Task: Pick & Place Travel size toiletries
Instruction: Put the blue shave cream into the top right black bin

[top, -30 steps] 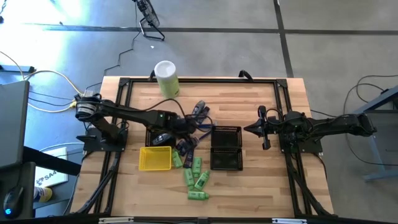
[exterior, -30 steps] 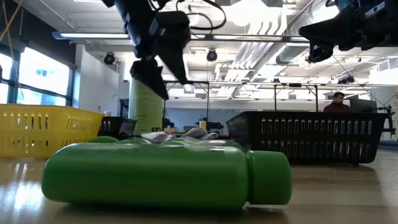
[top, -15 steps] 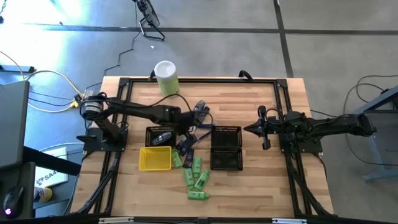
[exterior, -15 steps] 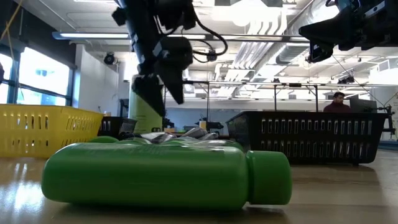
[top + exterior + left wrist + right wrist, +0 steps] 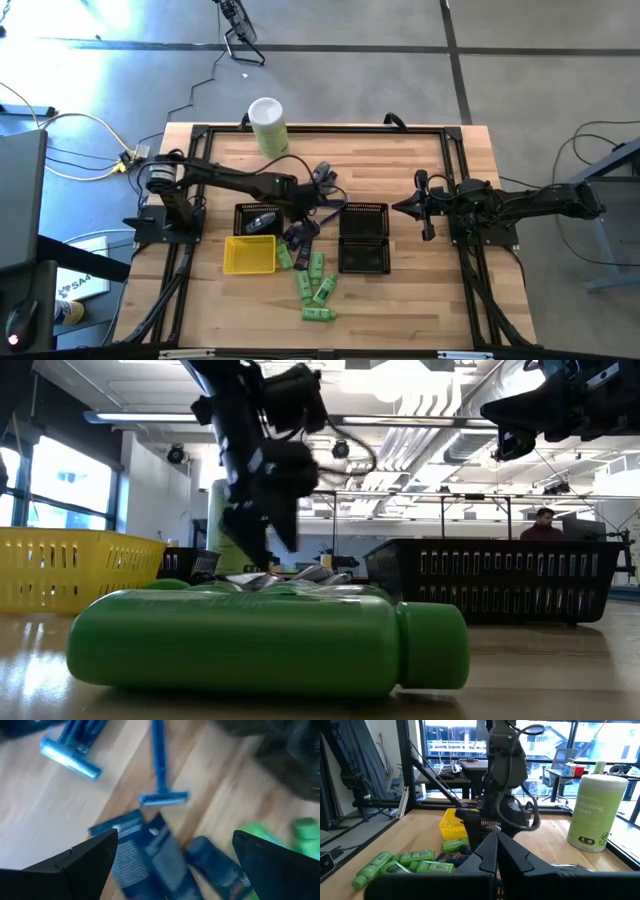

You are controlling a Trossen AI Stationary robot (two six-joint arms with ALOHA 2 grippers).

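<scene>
Here your left gripper (image 5: 312, 200) hangs spread wide over the dark blue packets (image 5: 145, 855), well inside the table (image 5: 420, 290) edges; the right gripper (image 5: 400, 207) waits clenched.

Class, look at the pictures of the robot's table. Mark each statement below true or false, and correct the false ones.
1. The left claw is open above dark blue packets and blue razors. True.
2. The right claw is holding a green bottle. False: it is shut on nothing, parked at the right side of the table.
3. The yellow tray sits left of the green bottles in the high view. True.
4. The pale-green canister lies on its side. False: it stands upright near the table's far edge.
5. Two black mesh baskets sit one behind the other, right of the pile. True.
</scene>
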